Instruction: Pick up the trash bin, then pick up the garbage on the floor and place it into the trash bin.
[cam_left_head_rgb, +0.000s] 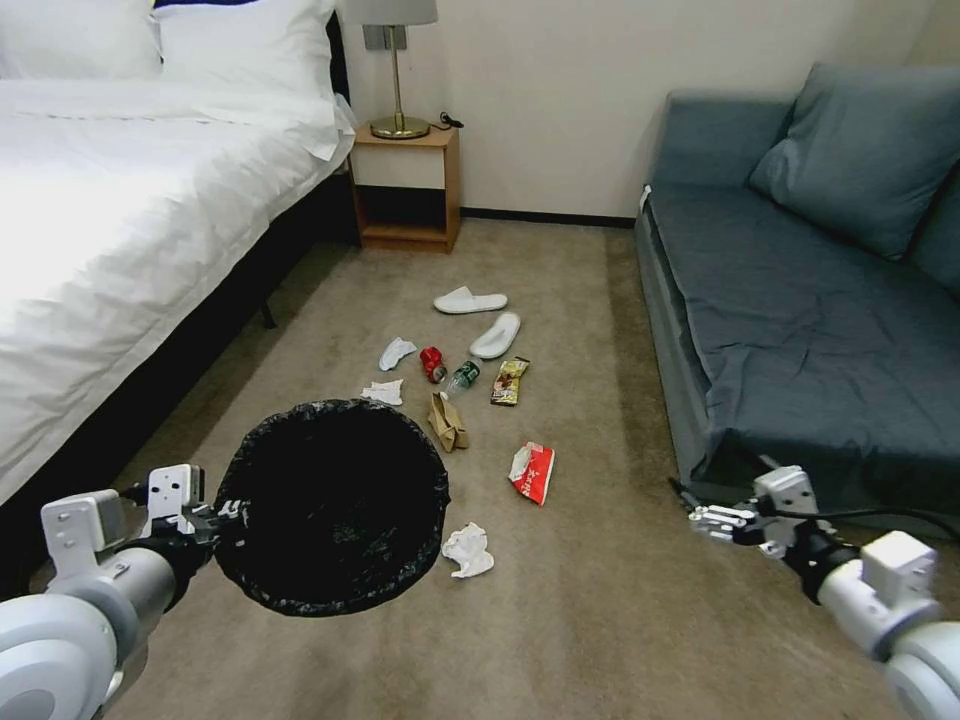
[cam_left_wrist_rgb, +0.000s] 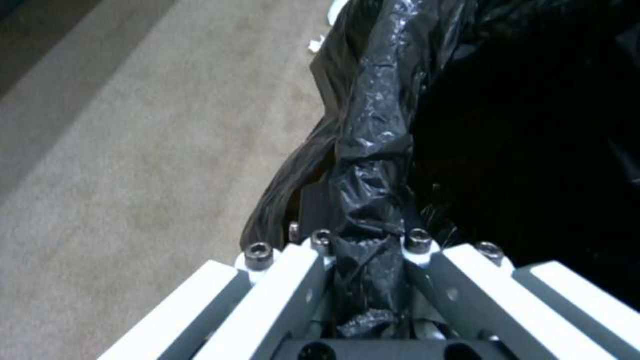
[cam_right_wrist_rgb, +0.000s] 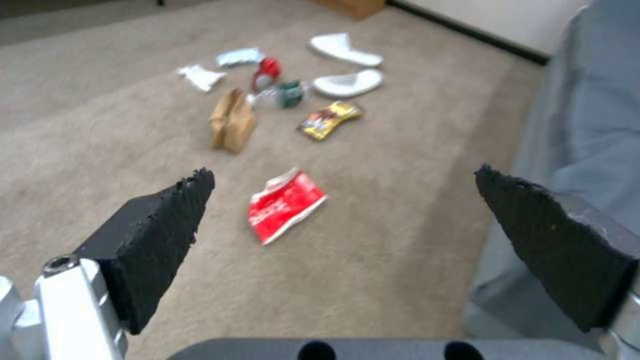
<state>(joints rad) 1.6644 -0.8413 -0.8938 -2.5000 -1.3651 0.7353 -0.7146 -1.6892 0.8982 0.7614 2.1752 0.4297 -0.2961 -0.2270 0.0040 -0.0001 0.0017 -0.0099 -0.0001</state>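
My left gripper (cam_left_head_rgb: 225, 515) is shut on the left rim of the trash bin (cam_left_head_rgb: 330, 505), a round bin lined with crinkled black plastic, held above the carpet. In the left wrist view the bag-covered rim (cam_left_wrist_rgb: 373, 150) is pinched in that gripper (cam_left_wrist_rgb: 370, 240). Garbage lies on the floor beyond: a white tissue (cam_left_head_rgb: 468, 550), a red-white wrapper (cam_left_head_rgb: 533, 472), a brown paper bag (cam_left_head_rgb: 448, 423), a gold snack wrapper (cam_left_head_rgb: 509, 381), a green bottle (cam_left_head_rgb: 462, 377), a red can (cam_left_head_rgb: 433, 364) and two slippers (cam_left_head_rgb: 470, 300). My right gripper (cam_left_head_rgb: 705, 520) hovers open by the sofa, the wrapper (cam_right_wrist_rgb: 285, 204) lying ahead of it (cam_right_wrist_rgb: 343, 172).
A bed (cam_left_head_rgb: 120, 230) with white sheets runs along the left. A blue sofa (cam_left_head_rgb: 800, 300) stands at the right, close to my right arm. A wooden nightstand (cam_left_head_rgb: 408, 185) with a lamp stands against the far wall. Carpet lies open between bed and sofa.
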